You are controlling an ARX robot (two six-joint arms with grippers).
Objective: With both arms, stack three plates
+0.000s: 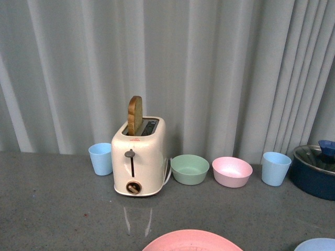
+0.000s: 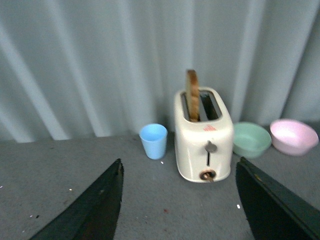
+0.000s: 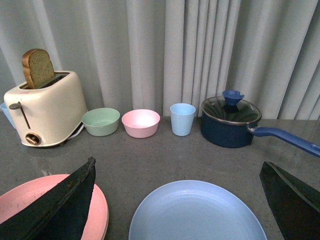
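Plates apart: we are viewing the pink plate (image 1: 191,240) lying at nine o'clock from the light blue plate (image 1: 319,244); left gripper (image 2: 179,170) and right gripper (image 3: 177,162) are gaping, empty.

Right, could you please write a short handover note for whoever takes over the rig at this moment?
Left gripper: jaws open, empty, facing the toaster.
Right gripper: jaws open, empty, aimed at the light blue plate.
Pink plate lies beside the blue one, apart from it, near the table front edge; cream plate not in view.
Done: no stacking visible.
Left: find the cream plate, stack all three.
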